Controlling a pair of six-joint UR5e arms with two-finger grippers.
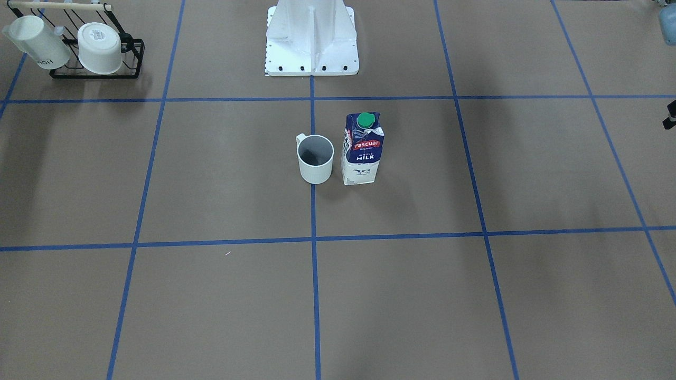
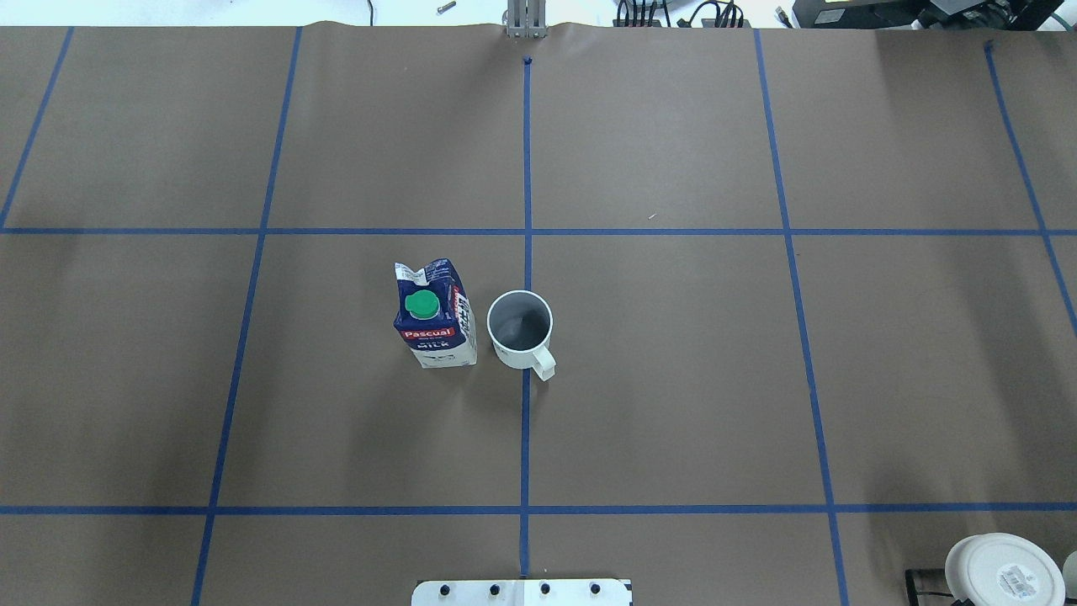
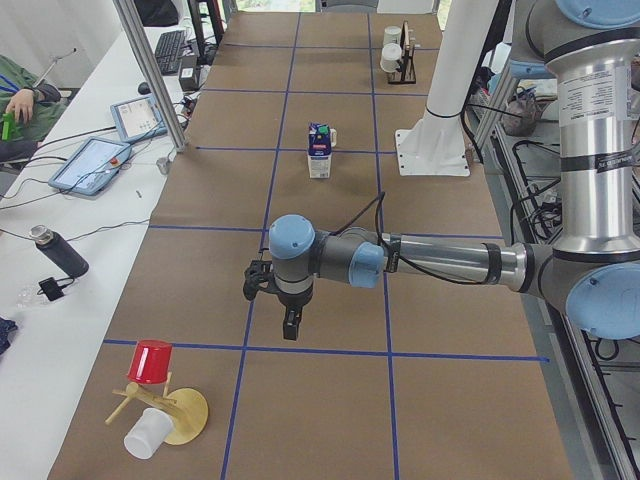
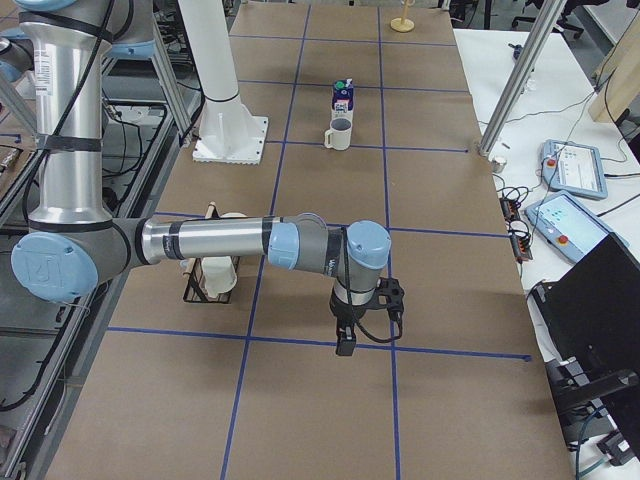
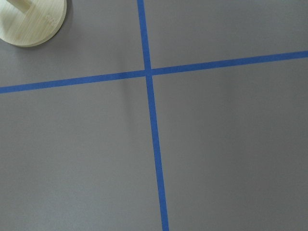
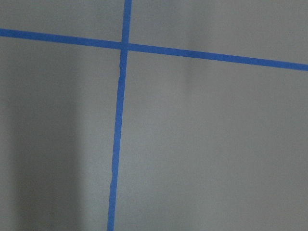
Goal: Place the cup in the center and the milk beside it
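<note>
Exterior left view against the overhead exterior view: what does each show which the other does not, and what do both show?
Only exterior left: the left arm, the left gripper, and a red cup at a wooden stand. Only overhead: the grey inside of the cup. Both: the upright milk and the blue tape lines.

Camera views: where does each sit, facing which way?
Front-facing: across the table, facing the robot; cup, milk, robot base.
Overhead: behind the robot, looking forward and down; only robot base edge.
Exterior left: table's left end; left arm near, left gripper hanging.
Exterior right: right end; right arm near, right gripper hanging.
Left wrist: down at a tape cross; no fingers visible.
Right wrist: likewise.
Shared: front-facing and overhead both show cup beside milk.
</note>
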